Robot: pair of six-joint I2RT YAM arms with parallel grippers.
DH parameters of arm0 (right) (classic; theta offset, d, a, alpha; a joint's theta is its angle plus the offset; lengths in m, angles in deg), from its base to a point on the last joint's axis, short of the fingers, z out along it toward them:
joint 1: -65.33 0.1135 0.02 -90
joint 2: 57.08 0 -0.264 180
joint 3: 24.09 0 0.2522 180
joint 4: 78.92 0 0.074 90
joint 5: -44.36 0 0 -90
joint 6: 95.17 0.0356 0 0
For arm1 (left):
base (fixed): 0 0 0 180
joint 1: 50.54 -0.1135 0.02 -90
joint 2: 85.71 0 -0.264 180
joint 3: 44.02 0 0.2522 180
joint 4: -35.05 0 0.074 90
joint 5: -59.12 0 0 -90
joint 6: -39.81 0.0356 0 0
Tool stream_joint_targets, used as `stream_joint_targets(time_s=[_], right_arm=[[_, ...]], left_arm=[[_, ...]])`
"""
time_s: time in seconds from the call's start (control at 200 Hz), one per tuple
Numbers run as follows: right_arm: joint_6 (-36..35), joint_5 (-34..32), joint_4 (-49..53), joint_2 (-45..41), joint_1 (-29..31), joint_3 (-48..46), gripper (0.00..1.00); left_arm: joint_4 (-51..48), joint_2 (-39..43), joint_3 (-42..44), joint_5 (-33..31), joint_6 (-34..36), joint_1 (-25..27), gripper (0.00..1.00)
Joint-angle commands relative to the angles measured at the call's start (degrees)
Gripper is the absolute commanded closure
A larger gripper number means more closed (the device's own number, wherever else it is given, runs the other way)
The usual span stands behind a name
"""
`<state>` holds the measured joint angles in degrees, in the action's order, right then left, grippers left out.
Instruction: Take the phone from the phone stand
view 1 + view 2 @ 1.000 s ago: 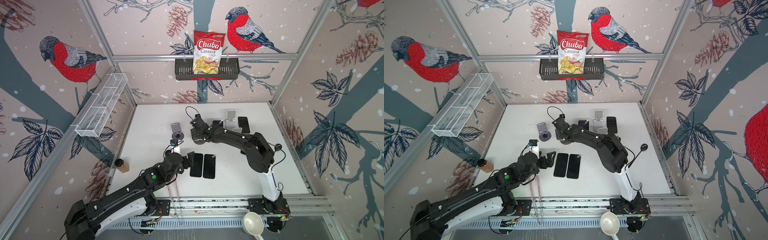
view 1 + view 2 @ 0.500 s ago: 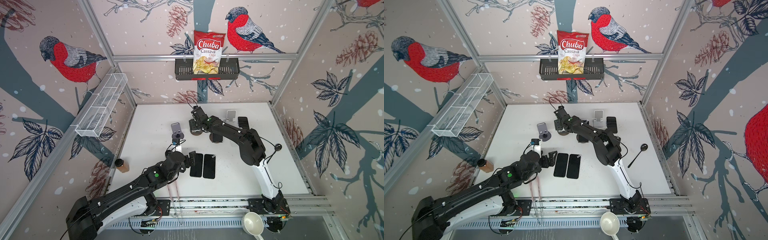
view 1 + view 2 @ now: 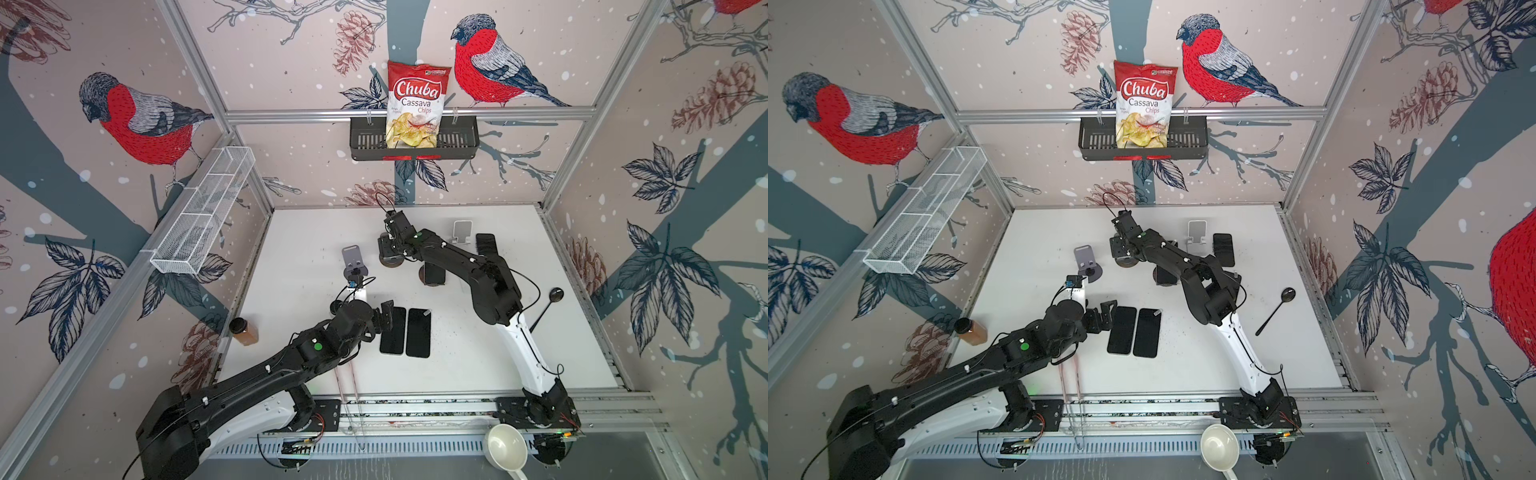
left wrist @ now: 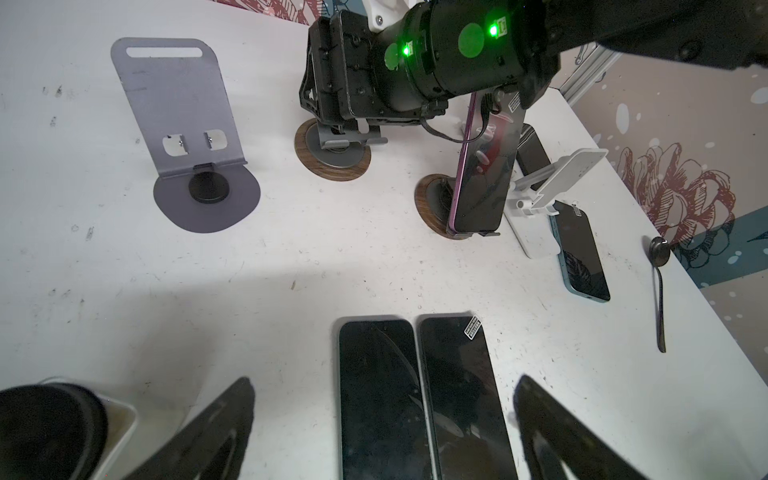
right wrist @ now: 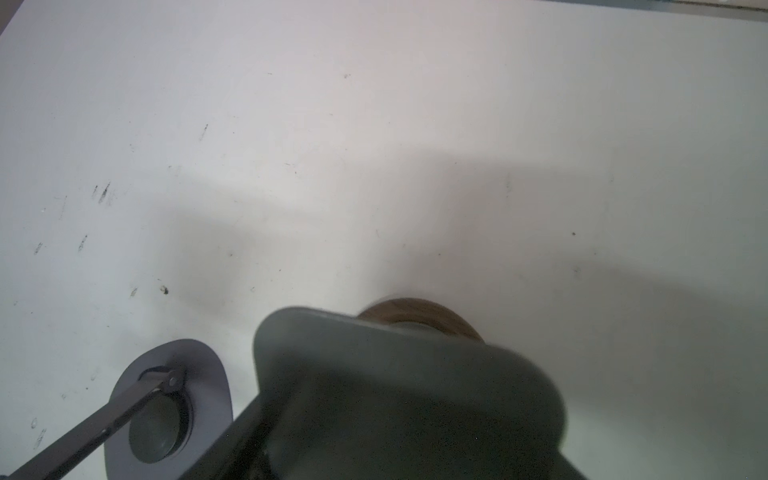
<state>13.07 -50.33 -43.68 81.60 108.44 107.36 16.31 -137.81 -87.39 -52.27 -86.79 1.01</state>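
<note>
Your left gripper (image 4: 384, 381) is wide apart beside two flat phones (image 4: 376, 395). One phone (image 4: 478, 183) leans on a wood-base stand (image 4: 430, 199), far middle, one of four stands. Your right gripper (image 3: 1121, 249) is at the next stand (image 4: 332, 162); it is partly apart

**Table clearance: open lanes and obstructions**
Open: far-left table (image 3: 299, 232); near gap between the pair of flat phones (image 3: 417, 332) and the right arm (image 3: 457, 259). Blocked: far row, left to right, of grey stand (image 3: 353, 259), wood-based stand (image 3: 390, 262), phone stand (image 4: 430, 197) bearing an upright phone (image 4: 482, 178), white stand (image 3: 462, 232), flat phone (image 3: 486, 247) just beside it; right arm slants over the middle of this row. Edges: amber jar (image 3: 244, 331) near left, spoon (image 3: 544, 307) right.
</note>
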Motion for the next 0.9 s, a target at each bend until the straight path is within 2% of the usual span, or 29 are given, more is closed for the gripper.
stream_joint_targets(time_s=[0.0, 0.24, 0.385, 0.896], right_arm=[[-0.2, 1.2, 0.1, 0.2, -0.2, 0.3, 0.26], [-0.6, 1.8, 0.0, -0.6, -0.9, 1.2, 0.12], [-1.3, 0.8, 0.4, -1.7, -1.2, 2.3, 0.11], [-3.2, -3.7, 2.3, -11.8, -1.8, -0.9, 0.11]], left_arm=[[3.0, 0.0, -0.3, -0.3, 0.7, 0.0, 0.04], [4.2, -0.1, 0.1, -0.3, 0.5, -0.1, 0.04], [4.6, -0.8, -0.8, 0.4, 0.8, -0.6, 0.04], [13.1, -6.8, -5.2, 12.2, 4.6, -5.3, 0.04]])
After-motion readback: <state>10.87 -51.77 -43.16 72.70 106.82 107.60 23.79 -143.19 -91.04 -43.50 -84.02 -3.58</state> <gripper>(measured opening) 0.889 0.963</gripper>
